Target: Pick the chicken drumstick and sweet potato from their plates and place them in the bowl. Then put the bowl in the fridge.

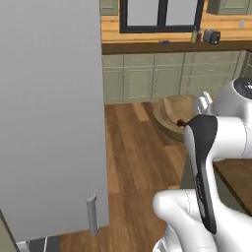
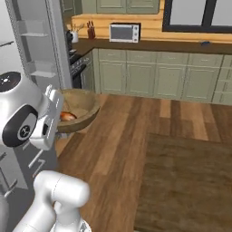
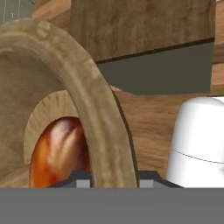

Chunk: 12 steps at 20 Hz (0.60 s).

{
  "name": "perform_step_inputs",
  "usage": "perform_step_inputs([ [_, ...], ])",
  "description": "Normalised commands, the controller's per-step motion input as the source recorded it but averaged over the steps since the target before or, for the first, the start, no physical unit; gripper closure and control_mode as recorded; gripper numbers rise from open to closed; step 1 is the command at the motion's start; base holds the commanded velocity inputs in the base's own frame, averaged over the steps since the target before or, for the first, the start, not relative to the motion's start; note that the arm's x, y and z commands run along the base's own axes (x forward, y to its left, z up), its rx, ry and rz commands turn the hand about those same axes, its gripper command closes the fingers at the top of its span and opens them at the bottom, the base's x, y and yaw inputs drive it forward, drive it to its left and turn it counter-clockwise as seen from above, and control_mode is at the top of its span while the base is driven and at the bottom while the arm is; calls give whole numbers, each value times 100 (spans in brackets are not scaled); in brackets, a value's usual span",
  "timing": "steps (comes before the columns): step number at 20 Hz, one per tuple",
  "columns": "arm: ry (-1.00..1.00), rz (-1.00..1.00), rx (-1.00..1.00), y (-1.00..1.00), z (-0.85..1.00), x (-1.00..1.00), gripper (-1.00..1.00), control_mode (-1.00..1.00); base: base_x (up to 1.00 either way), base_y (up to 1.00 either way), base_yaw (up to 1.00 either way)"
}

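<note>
The gripper [image 3: 109, 179] is pinching the bowl [image 3: 94, 113] rim at frame bottom; keeping it level is stopping the sweet potato [image 3: 57, 151] rolling out.

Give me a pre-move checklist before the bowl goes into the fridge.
1. Hand closed on the bowl rim: ok, the wall sits between the fingertips.
2. Bowl lifted off any surface: ok, it hangs above the floor.
3. Food inside: an orange-red piece lies in it, ok; a second piece, cannot tell.
4. Fridge door open: ok, door shelves show.
5. Free interior shelf: cannot tell.
</note>
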Motion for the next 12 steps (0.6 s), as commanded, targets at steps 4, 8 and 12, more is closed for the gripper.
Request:
perform_step_inputs([
  [4,0,0,0,0,0,0,100,100,91,34,-4],
  [8,0,0,0,0,0,0,100,100,47,-11,0],
  [12,0,0,0,0,0,0,100,100,57,-9,0],
])
